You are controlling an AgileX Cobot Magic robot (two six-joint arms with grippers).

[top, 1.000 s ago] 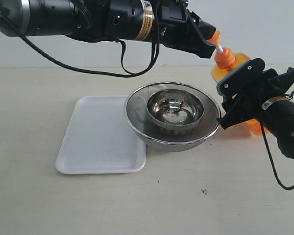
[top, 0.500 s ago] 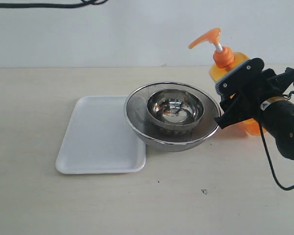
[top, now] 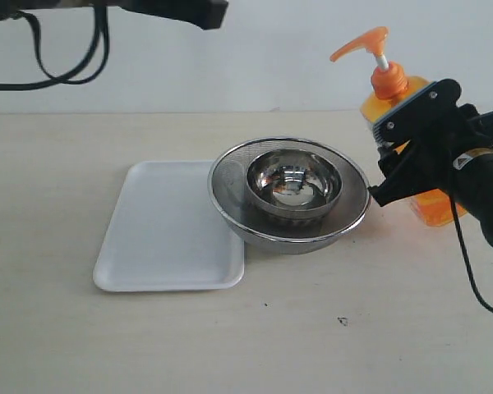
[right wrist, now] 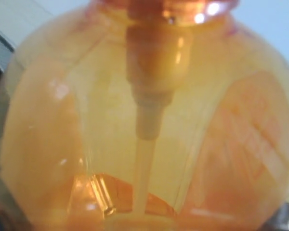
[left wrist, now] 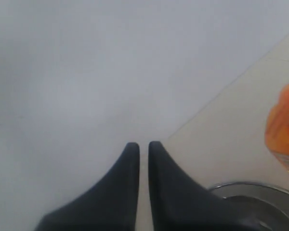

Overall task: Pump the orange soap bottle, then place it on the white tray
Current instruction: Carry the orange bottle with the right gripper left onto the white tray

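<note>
Exterior view: orange soap bottle point(top: 388, 82) held w/in right hand point(top: 398, 160).

soft even light, sharp outside, blurred at the wrists

the exterior view is bright, evenly lit and in focus; only faint, soft shadows lie under the white tray point(top: 164, 246) and the wide steel strainer point(top: 230, 215). the small steel bowl point(top: 294, 182) shows mirror reflections and small glints. the left wrist view is hazy — the left gripper point(left wrist: 143, 146) is a soft-edged dark shape, the orange soap bottle point(left wrist: 283, 126) an unfocused smear at the frame's edge. the right wrist view is too close to focus: the bottle glows translucent, with white glare spots near its neck.
</note>
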